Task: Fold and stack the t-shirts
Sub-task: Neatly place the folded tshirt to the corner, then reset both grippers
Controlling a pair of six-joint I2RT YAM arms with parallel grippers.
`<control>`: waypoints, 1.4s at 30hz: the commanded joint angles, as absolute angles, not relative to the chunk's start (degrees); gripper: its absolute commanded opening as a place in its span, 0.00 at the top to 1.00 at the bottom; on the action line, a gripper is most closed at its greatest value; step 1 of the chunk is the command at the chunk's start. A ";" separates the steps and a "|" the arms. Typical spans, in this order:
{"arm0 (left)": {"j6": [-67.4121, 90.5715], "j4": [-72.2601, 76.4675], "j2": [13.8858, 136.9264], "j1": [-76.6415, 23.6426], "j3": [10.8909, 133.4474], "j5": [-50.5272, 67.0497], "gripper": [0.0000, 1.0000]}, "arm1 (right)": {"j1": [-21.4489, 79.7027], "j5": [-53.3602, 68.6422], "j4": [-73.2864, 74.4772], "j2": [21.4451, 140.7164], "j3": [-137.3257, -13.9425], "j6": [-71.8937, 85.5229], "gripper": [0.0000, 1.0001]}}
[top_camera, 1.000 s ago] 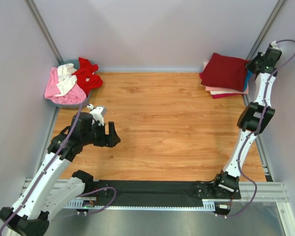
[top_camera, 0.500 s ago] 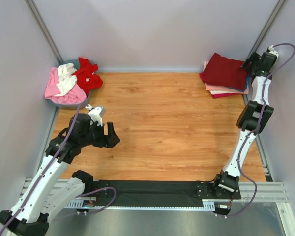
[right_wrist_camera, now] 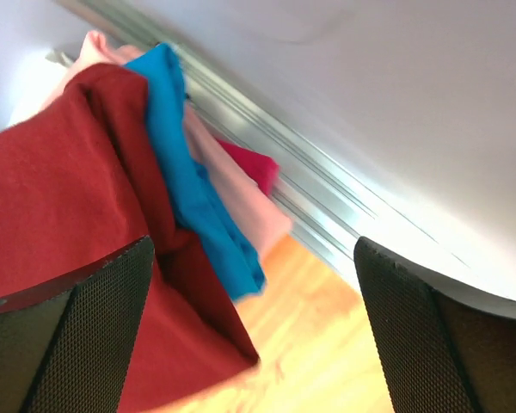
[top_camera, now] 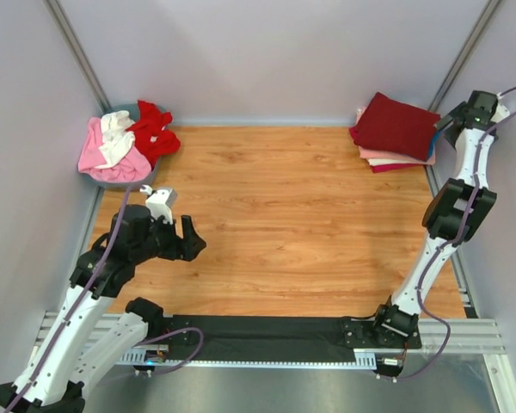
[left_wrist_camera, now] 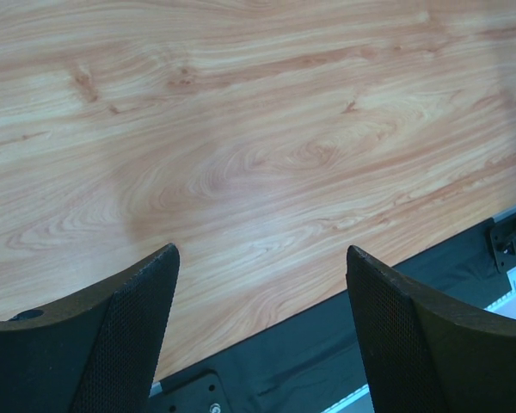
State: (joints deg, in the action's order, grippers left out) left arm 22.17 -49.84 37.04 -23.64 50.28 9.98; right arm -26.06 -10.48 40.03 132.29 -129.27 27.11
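1. Noting a black mat (top_camera: 267,331) lying along the near edge of the wooden table (top_camera: 292,215).
2. Finding the left gripper (top_camera: 187,237) hanging over bare wood at the near left, fingers (left_wrist_camera: 112,335) spread apart and gripping nothing.
3. Spotting, at the far left, unfolded shirts heaping in a grey bowl (top_camera: 131,181): a loose pink t-shirt (top_camera: 95,155), a white t-shirt (top_camera: 116,142) and a loose red t-shirt (top_camera: 153,133).
4. Seeing, at the far right, a folded stack sitting in the table corner, with the maroon t-shirt (top_camera: 394,125) on top, then the teal-blue t-shirt (right_wrist_camera: 189,181), the folded pink t-shirt (right_wrist_camera: 241,206) and the folded red t-shirt (right_wrist_camera: 256,165) lowest.
5. Finding the right gripper (top_camera: 443,125) hovering just beside the stack's right edge, fingers (right_wrist_camera: 77,335) gaping wide and clamping nothing.
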 commanded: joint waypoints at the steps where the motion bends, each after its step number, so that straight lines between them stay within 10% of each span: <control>1: 22.15 -48.34 35.95 -23.55 49.83 9.41 0.15 | -40.96 -28.12 40.60 121.66 -132.53 40.07 0.00; 11: 22.24 -48.34 34.71 -23.73 49.75 8.61 0.14 | -34.82 -0.92 29.37 103.11 -120.33 41.93 0.00; 18: 22.24 -48.52 35.77 -23.55 50.45 6.25 0.14 | -11.23 19.06 27.33 95.64 -109.27 37.89 0.00; 27: 18.11 -46.68 38.05 -23.47 53.53 -6.57 0.00 | 29.40 6.42 18.90 86.49 -80.37 24.00 0.00; 42: 8.98 -9.62 45.62 -23.55 35.36 -28.56 0.00 | 45.70 -13.26 4.13 64.88 -44.83 24.00 0.00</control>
State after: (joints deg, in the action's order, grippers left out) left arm 14.02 -25.26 48.12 -23.64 40.32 -23.11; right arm 45.78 -5.74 9.21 69.23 -47.22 25.52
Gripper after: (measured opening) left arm 0.993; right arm 0.998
